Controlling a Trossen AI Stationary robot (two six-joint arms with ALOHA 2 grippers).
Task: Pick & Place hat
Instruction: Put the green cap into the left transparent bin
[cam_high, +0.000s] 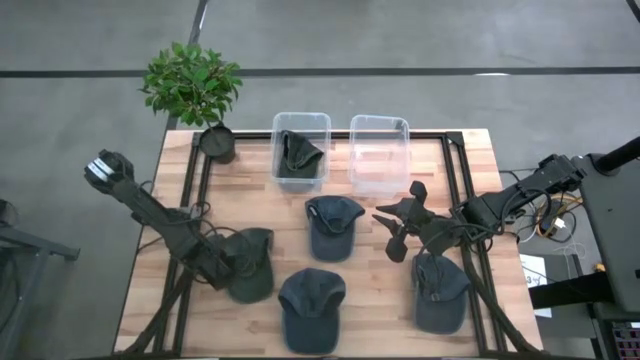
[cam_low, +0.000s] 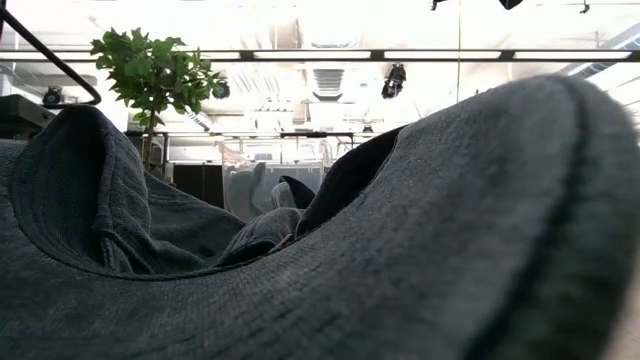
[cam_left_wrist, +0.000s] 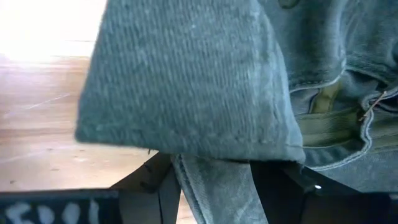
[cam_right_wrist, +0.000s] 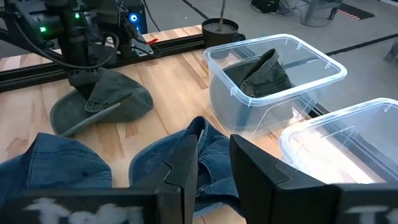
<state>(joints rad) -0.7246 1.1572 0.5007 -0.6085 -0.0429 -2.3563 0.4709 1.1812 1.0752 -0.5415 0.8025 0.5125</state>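
Checking low view: I see a dark cap (cam_low: 400, 250) blocking nearly everything.
Left gripper (cam_high: 222, 268): part open at the olive cap (cam_high: 252, 262), front-left of table (cam_high: 470, 150).
Right gripper (cam_high: 398, 228): fingers spread, holding nothing, beside centre blue cap (cam_high: 332, 226).

Blown-out ceiling lights (cam_low: 330, 20) — near cap (cam_low: 400, 260) blurred, tabletop (cam_high: 390, 290) mostly hidden.

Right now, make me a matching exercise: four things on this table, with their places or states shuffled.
Things:
1. green cap
2. left bin
3. right bin
4. potted plant

States:
A. holds nothing
B. stands at the table's far left corner
C. under the left gripper
D. holds a folded dark cap

Pairs: 1-C, 2-D, 3-A, 4-B
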